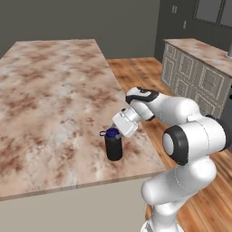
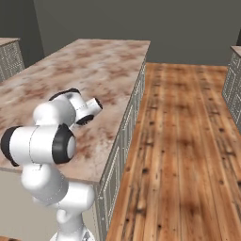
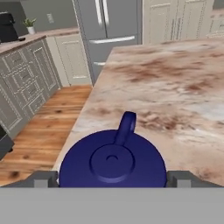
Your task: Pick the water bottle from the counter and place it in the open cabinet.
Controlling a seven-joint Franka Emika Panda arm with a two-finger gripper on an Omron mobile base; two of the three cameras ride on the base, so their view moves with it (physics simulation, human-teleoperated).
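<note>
**A:** Standing upright on the counter [image 1: 50, 86], the water bottle [image 1: 113, 145] sits close to the near right corner of the slab, just in from the right edge. You can see its black body and dark blue cap in the left base view.

**B:** And from the hand?

**A:** In the hand view you look down at a slant on the blue cap of the water bottle [image 3: 113, 159], its little loop sticking up on the far side. The gripper [image 3: 113, 179] straddles it: one dark fingertip [image 3: 43, 178] shows to the left of the cap, the other to the right, both level with its rim.

**B:** Are the jaws clamped on it?

**A:** You cannot tell. The tips sit right at the cap's sides, but whether they press it or leave a gap is not clear.

**B:** What lies around?

**A:** Beyond the counter's right edge you have a wooden floor [image 2: 188, 141]. Past it, grey panelled drawers [image 1: 195, 81] carry a narrower marble top. The hand view shows a steel fridge [image 3: 109, 30] beyond the slab and a small potted plant [image 3: 29, 24] on a side counter.
</note>
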